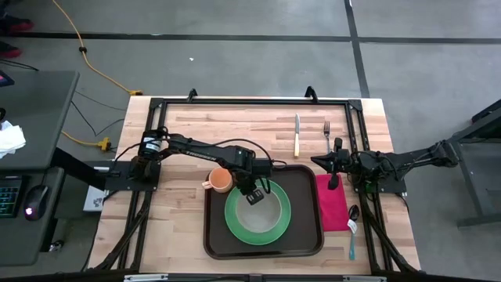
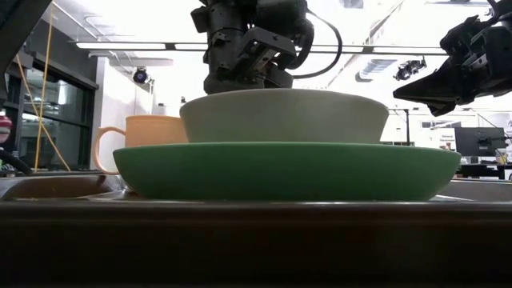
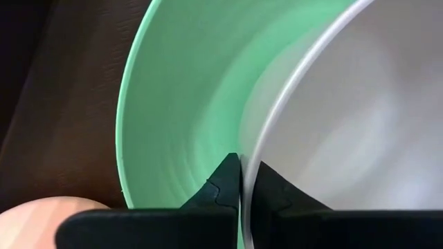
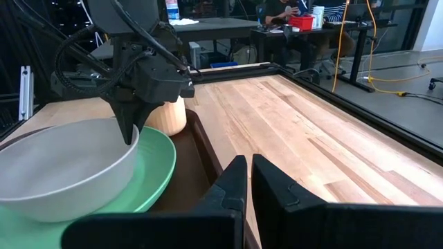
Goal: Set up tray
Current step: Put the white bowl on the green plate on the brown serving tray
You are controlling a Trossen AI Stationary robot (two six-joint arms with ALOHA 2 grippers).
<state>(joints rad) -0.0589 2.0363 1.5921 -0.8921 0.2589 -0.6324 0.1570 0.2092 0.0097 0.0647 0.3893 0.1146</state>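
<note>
The dark brown tray [image 1: 301, 239] lies at the table's near middle. A round green plate [image 1: 235, 223] rests flat in it, and a white bowl [image 2: 284, 116] sits in the plate. An orange cup [image 1: 220, 180] stands at the tray's far left corner. My left gripper [image 1: 252, 196] comes down on the bowl's far left rim and is shut on it. My right gripper [image 1: 335, 182] is shut on nothing and hovers at the right, above the far end of a red napkin [image 1: 333, 207]. My left gripper pinches the bowl's rim [image 3: 243, 160] on its far left side, one finger [image 3: 225, 181] outside the wall over the green plate and one finger [image 3: 277, 190] inside the bowl. The fingers come steeply from above, pointing down. The bowl's bottom rests in the plate.
A knife [image 1: 297, 135] and a fork [image 1: 327, 135] lie on the bare wood at the far right. A spoon [image 1: 352, 227] lies right of the napkin. A black frame [image 1: 250, 101] runs round the table's edges. Free wood stretches beyond the tray.
</note>
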